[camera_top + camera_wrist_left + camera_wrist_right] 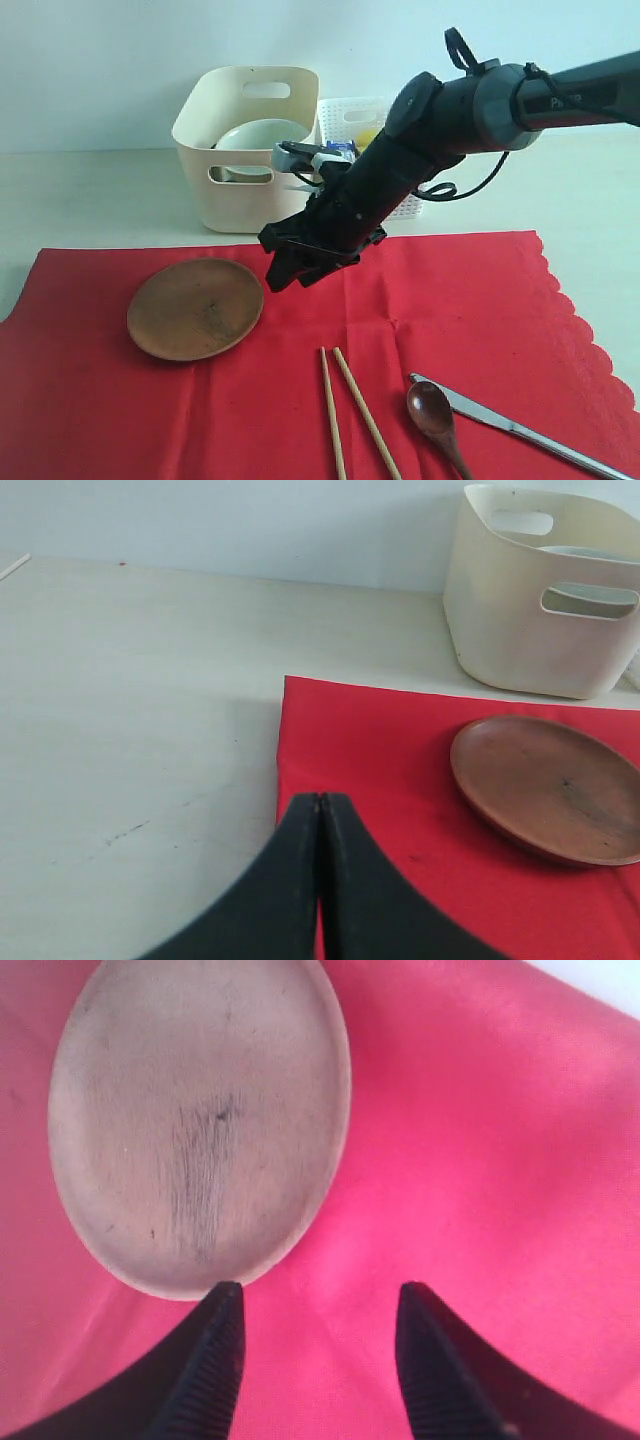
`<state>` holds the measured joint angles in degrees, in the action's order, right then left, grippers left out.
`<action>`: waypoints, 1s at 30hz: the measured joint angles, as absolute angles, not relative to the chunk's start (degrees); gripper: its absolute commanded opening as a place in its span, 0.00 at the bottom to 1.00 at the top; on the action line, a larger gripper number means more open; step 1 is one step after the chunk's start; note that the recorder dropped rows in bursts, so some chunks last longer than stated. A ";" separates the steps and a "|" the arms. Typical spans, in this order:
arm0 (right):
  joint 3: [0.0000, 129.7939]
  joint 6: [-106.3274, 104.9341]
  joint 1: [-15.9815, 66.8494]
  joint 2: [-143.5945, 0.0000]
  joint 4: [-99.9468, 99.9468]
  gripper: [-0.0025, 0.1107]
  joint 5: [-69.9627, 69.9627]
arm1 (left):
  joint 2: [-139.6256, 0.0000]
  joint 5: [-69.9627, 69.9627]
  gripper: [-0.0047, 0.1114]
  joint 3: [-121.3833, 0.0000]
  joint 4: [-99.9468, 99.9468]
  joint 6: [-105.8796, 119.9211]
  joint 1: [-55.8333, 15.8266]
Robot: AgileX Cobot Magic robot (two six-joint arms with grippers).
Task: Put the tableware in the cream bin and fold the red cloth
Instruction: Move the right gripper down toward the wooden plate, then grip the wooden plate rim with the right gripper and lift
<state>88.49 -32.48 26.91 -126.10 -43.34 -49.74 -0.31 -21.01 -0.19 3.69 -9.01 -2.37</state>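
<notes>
The right fingers [205,1370] hang spread beside the plate [195,308] rim, and the left fingers [290,880] are clenched empty. A shallow pinch could slip off the rim or snag the red cloth [450,300].

Plate [195,308] sits on the cloth [480,300], left side; chopsticks [366,415], spoon [430,408], knife [520,430] to its right. Bowl [262,133] in the bin [245,205] behind.
</notes>
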 measured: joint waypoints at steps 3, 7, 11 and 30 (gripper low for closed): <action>88.49 -33.31 26.91 -126.88 -45.21 0.43 -49.70 | -0.31 -21.01 0.04 -0.19 3.69 -9.01 -2.37; 88.49 -34.89 26.91 -128.57 -48.27 0.43 -49.58 | -0.31 -21.01 0.04 -0.19 3.69 -9.01 -2.37; 88.49 -38.26 26.91 -130.67 -53.36 0.43 -49.58 | -0.31 -21.01 0.04 -0.19 3.69 -9.01 -2.37; 88.49 -44.19 29.58 -134.96 -66.11 0.27 -46.13 | -0.31 -21.01 0.04 -0.19 3.69 -9.01 -2.37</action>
<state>88.49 -44.19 29.58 -134.96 -66.11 -46.13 -0.31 -21.01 -0.19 3.69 -9.01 -2.37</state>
